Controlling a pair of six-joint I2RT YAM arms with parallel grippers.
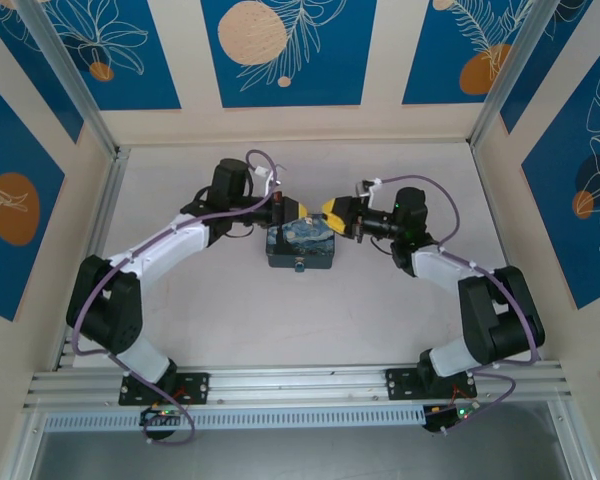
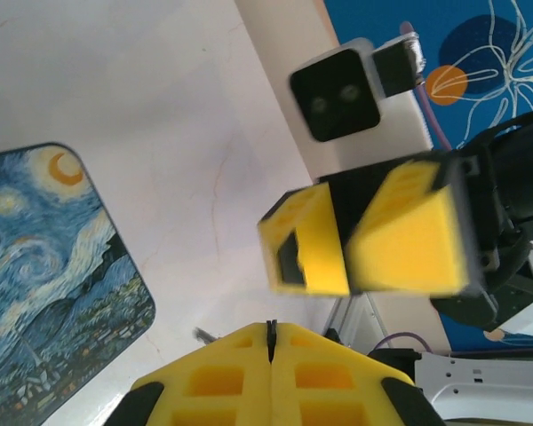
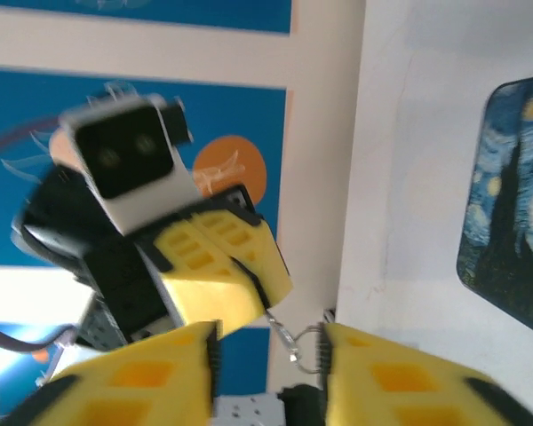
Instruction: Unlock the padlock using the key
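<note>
My left gripper (image 1: 302, 210) and right gripper (image 1: 331, 210) meet tip to tip above the back edge of the Starry Night box (image 1: 300, 245). In the right wrist view the left gripper (image 3: 267, 302) is shut on a thin metal rod, the key (image 3: 280, 330), which slants down between the fingers of my open right gripper (image 3: 272, 335). A thin silvery loop hangs at the rod's lower end and touches my right-hand pad. Just below it sits a small dark body that is not the padlock. In the left wrist view the left gripper (image 2: 269, 330) pinches a dark sliver.
The box (image 2: 44, 284) lies on the pale table, left of my left fingers. A short grey sliver (image 2: 202, 335) shows beside them; I cannot tell what it is. The right gripper (image 2: 348, 257) hangs close in front. Blue-patterned walls and metal posts enclose the table.
</note>
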